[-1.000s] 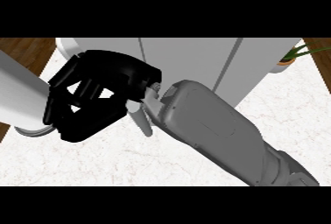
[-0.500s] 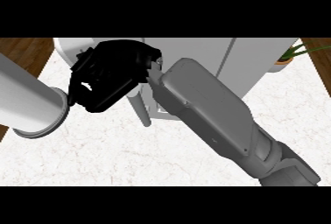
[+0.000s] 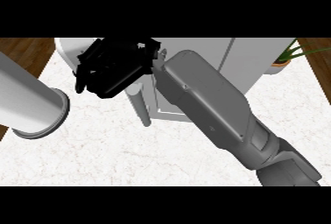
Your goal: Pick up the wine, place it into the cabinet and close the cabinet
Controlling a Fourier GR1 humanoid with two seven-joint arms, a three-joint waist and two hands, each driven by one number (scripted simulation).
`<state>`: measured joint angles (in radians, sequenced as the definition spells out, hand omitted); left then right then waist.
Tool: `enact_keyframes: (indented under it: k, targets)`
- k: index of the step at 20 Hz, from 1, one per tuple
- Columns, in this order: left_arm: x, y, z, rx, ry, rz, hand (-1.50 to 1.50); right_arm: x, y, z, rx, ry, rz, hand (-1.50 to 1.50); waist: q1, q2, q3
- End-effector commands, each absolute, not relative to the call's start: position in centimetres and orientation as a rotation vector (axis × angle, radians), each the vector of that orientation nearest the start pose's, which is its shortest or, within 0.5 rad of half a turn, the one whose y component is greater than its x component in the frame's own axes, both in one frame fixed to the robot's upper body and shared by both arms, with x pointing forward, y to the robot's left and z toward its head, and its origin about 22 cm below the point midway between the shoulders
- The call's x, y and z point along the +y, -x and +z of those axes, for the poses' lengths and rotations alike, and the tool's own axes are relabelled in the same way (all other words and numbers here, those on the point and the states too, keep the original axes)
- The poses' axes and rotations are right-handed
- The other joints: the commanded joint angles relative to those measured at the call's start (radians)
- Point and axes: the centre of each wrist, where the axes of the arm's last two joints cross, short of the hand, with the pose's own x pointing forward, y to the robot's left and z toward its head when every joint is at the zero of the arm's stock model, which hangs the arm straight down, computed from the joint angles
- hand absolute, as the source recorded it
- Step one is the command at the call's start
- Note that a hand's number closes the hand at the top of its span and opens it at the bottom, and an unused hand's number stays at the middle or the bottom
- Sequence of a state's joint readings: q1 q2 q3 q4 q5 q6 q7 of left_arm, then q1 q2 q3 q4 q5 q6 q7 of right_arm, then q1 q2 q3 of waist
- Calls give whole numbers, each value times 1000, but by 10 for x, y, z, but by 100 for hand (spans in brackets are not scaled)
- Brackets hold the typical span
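My right hand [image 3: 115, 66] is at the upper left of the head view, in front of the left part of the white cabinet [image 3: 249, 54]. Its fingers look relaxed and hold nothing that I can see. The hand covers the cabinet's front there. Just below it a grey bar handle [image 3: 139, 107] hangs down beside a door edge [image 3: 157, 98]. My right forearm [image 3: 213, 109] crosses the view from the lower right up to the hand. No wine bottle shows anywhere. I cannot tell whether the door stands ajar or is closed.
My left forearm [image 3: 29, 100] comes in as a thick grey cylinder at the left edge; its hand is out of view. A potted plant [image 3: 286, 60] stands to the cabinet's right. White marble counter [image 3: 129, 153] spreads below, with wooden floor [image 3: 22, 52] past its corners.
My right hand has moved up and to the right, from in front of the counter to the cabinet's front. The right forearm swung with it, and the left forearm stayed in place at the left.
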<state>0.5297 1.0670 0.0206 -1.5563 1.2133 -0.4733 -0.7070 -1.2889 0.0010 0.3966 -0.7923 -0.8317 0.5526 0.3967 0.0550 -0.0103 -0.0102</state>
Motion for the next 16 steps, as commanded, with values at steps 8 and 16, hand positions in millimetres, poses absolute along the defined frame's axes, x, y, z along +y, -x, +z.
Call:
enact_keyframes:
  k: [8,16]
  targets:
    - [470,-131,85,-1892,348,147,-150,-63,-442,207,-1361,-803,797,150,-23,28,9]
    - [462,-133,83,-1863,360,108,-150,-67,-441,210,-1463,-772,732,150,-35,24,9]
